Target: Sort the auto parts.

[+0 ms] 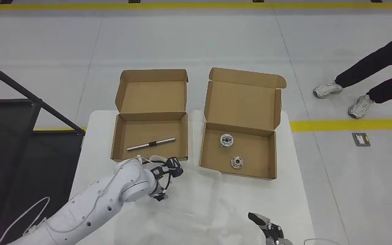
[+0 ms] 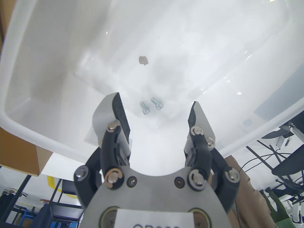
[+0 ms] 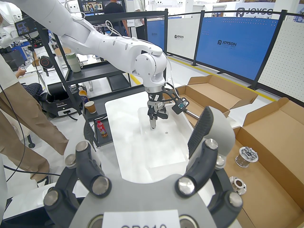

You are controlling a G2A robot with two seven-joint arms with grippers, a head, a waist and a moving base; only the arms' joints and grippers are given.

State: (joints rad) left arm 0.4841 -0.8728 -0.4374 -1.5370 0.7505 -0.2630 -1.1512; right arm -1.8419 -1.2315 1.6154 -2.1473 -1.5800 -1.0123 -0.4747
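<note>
A clear plastic tray (image 1: 214,202) lies on the white table in front of two open cardboard boxes. Two small silver bolts (image 2: 144,108) (image 2: 157,103) rest side by side on the tray's floor (image 2: 190,36). My left gripper (image 2: 155,100) hangs open just above them, inside the tray's left part (image 1: 162,187). The left box (image 1: 150,131) holds a thin metal rod (image 1: 151,143). Two round metal hubs (image 1: 226,140) (image 1: 237,162) sit in the right box (image 1: 239,147). My right gripper (image 1: 263,222) stands open near the table's front right, its fingers (image 3: 201,129) holding nothing.
A small brown speck (image 2: 143,60) lies on the tray floor beyond the bolts. A black shelf frame (image 1: 24,122) stands off the table's left side, with a paper cup (image 3: 91,107) and a bottle (image 3: 101,128) on a low cart there.
</note>
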